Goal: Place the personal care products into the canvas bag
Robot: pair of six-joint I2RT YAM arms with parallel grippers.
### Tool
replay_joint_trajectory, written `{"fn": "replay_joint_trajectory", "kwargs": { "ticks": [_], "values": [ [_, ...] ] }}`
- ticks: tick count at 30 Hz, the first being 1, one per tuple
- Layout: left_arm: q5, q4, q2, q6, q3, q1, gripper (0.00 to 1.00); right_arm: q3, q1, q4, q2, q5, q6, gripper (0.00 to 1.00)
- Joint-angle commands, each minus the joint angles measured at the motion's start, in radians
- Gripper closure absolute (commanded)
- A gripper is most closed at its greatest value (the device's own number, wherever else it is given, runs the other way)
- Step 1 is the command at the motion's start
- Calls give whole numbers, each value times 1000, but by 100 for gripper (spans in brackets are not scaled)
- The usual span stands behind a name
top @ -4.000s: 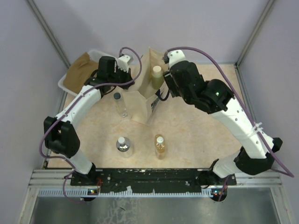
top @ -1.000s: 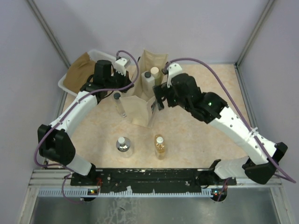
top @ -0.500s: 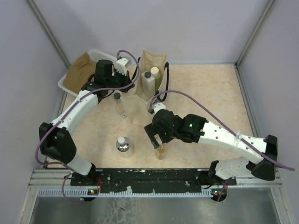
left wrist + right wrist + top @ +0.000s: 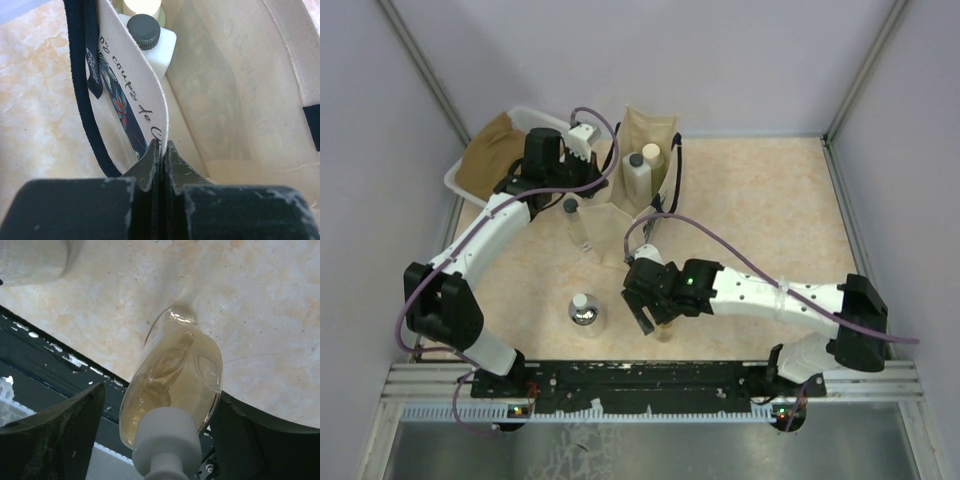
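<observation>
A white tub (image 4: 452,183) of brown cloth was seen at the back left of the bench (image 4: 760,220). A silvery bottle (image 4: 585,310) and a slim clear bottle (image 4: 578,222) were seen standing outside the canvas bag (image 4: 225,90). The bag's rim was pinched by the left hand (image 4: 161,150), with a whitish bottle (image 4: 156,49) inside. The amber bottle (image 4: 172,375), near the front edge, was straddled by the spread right hand (image 4: 160,440). Contact could not be judged, and from above the bottle was largely hidden.
</observation>
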Motion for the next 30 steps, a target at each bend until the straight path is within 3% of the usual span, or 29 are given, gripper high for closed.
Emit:
{"fn": "replay_joint_trajectory", "kwargs": {
  "ticks": [1,5,10,14,19,25,30],
  "values": [
    [12,9,2,0,0,7,100,7,11,28,0,65,18,25],
    [13,12,3,0,-2,7,100,-2,12,20,-9,107,23,37],
    [13,13,3,0,-7,7,100,-11,12,9,-30,154,37,67],
    [16,16,1,-3,-12,7,100,-12,12,2,-57,192,45,77],
    [15,16,-4,-1,-18,7,100,47,12,-66,-137,280,57,98],
    [13,17,-7,0,-26,7,100,257,12,-172,-239,452,-7,100],
    [18,25,-12,-9,-36,7,100,420,-2,-88,-272,595,-180,100]
  ]
}}
